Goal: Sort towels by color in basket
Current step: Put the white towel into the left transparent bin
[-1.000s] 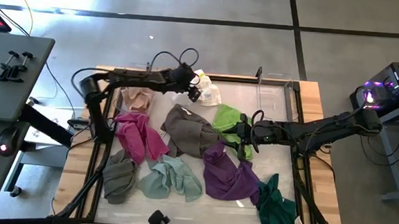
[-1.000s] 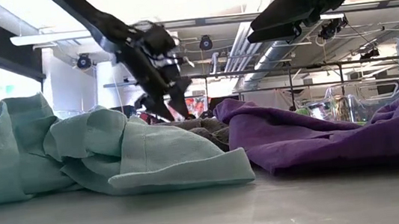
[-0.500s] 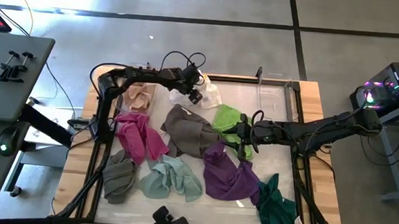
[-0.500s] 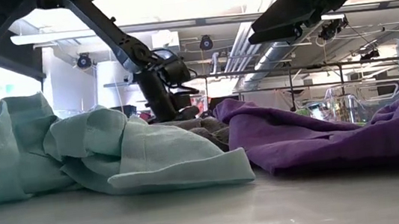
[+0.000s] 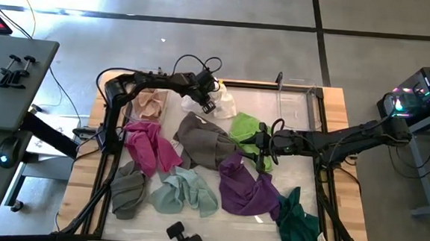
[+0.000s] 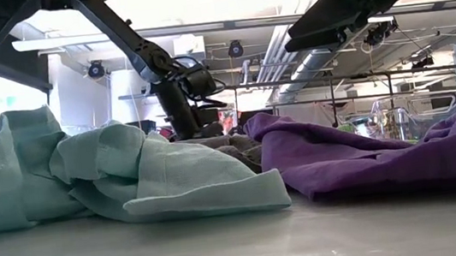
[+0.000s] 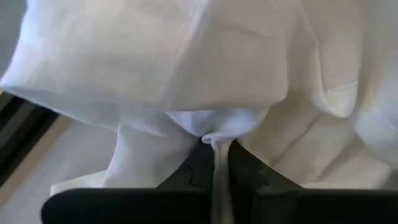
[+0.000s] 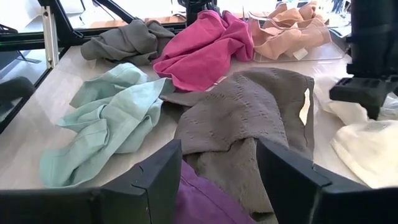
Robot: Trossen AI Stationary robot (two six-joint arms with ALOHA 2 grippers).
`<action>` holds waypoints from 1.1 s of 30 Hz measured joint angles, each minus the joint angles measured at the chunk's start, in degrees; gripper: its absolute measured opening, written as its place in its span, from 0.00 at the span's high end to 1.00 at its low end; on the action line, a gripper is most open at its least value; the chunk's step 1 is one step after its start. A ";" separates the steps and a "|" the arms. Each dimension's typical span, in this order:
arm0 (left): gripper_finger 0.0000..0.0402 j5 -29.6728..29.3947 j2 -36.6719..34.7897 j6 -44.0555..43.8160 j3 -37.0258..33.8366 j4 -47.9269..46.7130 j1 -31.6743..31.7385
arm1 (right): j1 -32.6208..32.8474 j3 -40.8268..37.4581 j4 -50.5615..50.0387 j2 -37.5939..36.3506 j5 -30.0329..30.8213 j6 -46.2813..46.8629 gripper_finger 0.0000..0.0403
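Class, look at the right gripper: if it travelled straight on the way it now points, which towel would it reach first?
Probably the grey-brown towel: it lies directly ahead of the open right gripper, though purple cloth sits right beneath it.

Table [image 5: 335, 105]: pale wooden top with a dark rail frame, filling the middle of the high view.
Cream towel [image 5: 224, 100]: upper middle of the table, near the far edge.
Pale pink towel [image 5: 147, 105]: upper left, inside a clear tray [image 8: 323, 51].
Magenta towel [image 5: 147, 146]: left side, just below the pink one.
Grey-brown towel [image 5: 202, 141]: centre, touching the purple towel.
Lime green towel [image 5: 244, 128]: just right of centre.
Purple towel [image 5: 244, 188]: lower middle, overlapping the grey-brown one's edge.
Mint towel [image 5: 184, 193]: lower middle-left, beside the purple.
Grey towel [image 5: 128, 190]: lower left.
Dark green towel [image 5: 297, 221]: lower right corner.
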 joint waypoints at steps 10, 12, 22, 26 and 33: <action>1.00 -7.29 -9.41 2.32 -0.28 -6.07 -4.92 | 0.02 0.00 -0.98 0.00 -0.03 0.60 0.49; 1.00 -10.17 -12.24 2.58 -0.28 -7.65 -6.38 | 0.02 0.00 -1.00 0.00 -0.04 0.61 0.49; 1.00 -29.56 -30.87 -0.56 -0.13 -24.25 -12.99 | 0.04 0.00 -1.01 0.00 -0.07 0.63 0.49; 1.00 -42.59 -36.93 -7.82 -0.12 -37.49 -14.94 | 0.04 0.00 -1.00 0.00 -0.07 0.63 0.49; 1.00 -51.67 -44.10 -30.55 -4.01 -60.93 -13.37 | 0.04 0.00 -0.98 0.00 -0.09 0.50 0.49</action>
